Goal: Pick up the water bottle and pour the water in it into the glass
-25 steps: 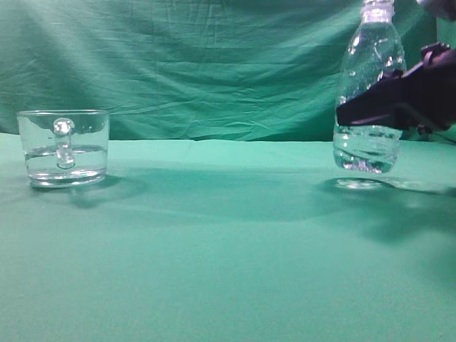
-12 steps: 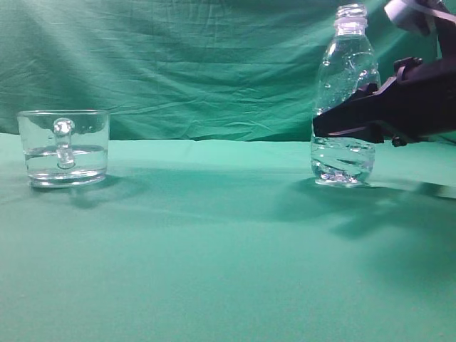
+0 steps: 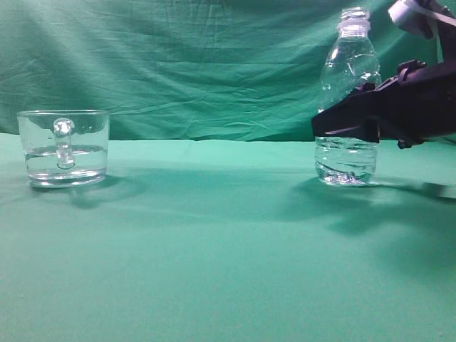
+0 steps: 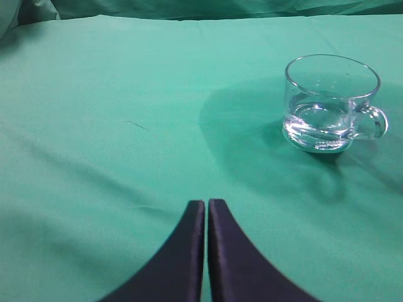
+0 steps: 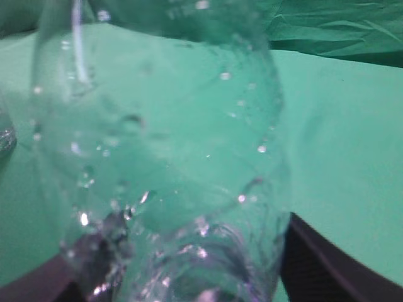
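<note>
Exterior view: water bottle (image 3: 347, 100) is seen upright on the green worktop (image 3: 214, 249) at right, gripped around its lower body by the right hand (image 3: 342, 125); the glass (image 3: 63, 147), holding water (image 3: 82, 158), is set well apart at left.

Left wrist view: left hand (image 4: 206, 211) is pressed together, empty.

Right wrist view: the bottle fills the frame.

Dark, tapered, matte-black jaws
</note>
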### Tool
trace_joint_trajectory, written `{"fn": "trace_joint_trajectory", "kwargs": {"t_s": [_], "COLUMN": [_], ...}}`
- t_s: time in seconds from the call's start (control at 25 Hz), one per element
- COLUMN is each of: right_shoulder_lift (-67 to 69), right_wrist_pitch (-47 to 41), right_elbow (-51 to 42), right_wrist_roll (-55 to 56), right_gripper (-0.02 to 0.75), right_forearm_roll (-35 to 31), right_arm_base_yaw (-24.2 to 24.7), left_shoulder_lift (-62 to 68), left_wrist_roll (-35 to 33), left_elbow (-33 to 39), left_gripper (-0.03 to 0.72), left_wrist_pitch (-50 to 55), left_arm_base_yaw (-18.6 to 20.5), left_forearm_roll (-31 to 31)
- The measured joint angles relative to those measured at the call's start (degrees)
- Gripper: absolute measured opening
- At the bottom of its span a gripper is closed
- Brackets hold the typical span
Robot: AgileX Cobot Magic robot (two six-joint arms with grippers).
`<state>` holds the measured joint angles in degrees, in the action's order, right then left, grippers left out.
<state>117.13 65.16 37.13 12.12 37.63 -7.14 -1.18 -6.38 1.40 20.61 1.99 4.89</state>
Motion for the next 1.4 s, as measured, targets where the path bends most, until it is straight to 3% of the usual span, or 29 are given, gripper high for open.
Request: {"fn": "trace_joint_trajectory", "kwargs": {"t_s": [0.2, 0.36, 0.4, 0.6, 0.8, 0.92, 1.0, 1.12, 1.16, 1.24, 1.4], "right_shoulder_lift": [-0.14, -3.43, -4.89, -14.25, -26.88, -34.58, -39.58, -47.59, -50.16, -54.56, -62.39], "right_wrist_pitch": [0.11, 0.01, 0.01, -0.15, -5.61, -11.1, -14.7, -21.03, -22.56, -25.18, -25.51], "right_elbow": [0.0, 0.0, 0.0, 0.0, 0.0, 0.0, 0.0, 0.0, 0.0, -0.19, -0.45], "right_wrist_roll": [6.36, 9.72, 10.39, 13.42, 15.05, 18.21, 20.8, 23.54, 25.02, 29.49, 36.42], "right_gripper": [0.62, 0.62, 0.661, 0.647, 0.647, 0.513, 0.386, 0.125, 0.08, 0.0, 0.0], "right_forearm_roll": [0.0, 0.0, -0.14, -1.18, -1.07, -0.41, 0.58, 5.14, 6.76, 9.97, 15.75], "right_arm_base_yaw": [0.0, 0.0, 0.0, 0.0, 0.0, 0.0, 0.0, 0.0, 0.0, 0.0, 0.0], "left_shoulder_lift": [0.0, 0.0, 0.0, 0.0, 0.0, 0.0, 0.0, 0.0, 0.0, 0.0, 0.0], "left_wrist_roll": [0.0, 0.0, 0.0, 0.0, 0.0, 0.0, 0.0, 0.0, 0.0, 0.0, 0.0], "left_elbow": [0.0, 0.0, 0.0, 0.0, 0.0, 0.0, 0.0, 0.0, 0.0, 0.0, 0.0], "left_gripper": [0.0, 0.0, 0.0, 0.0, 0.0, 0.0, 0.0, 0.0, 0.0, 0.0, 0.0], "left_wrist_pitch": [0.0, 0.0, 0.0, 0.0, 0.0, 0.0, 0.0, 0.0, 0.0, 0.0, 0.0], "left_arm_base_yaw": [0.0, 0.0, 0.0, 0.0, 0.0, 0.0, 0.0, 0.0, 0.0, 0.0, 0.0], "left_forearm_roll": [0.0, 0.0, 0.0, 0.0, 0.0, 0.0, 0.0, 0.0, 0.0, 0.0, 0.0]}}
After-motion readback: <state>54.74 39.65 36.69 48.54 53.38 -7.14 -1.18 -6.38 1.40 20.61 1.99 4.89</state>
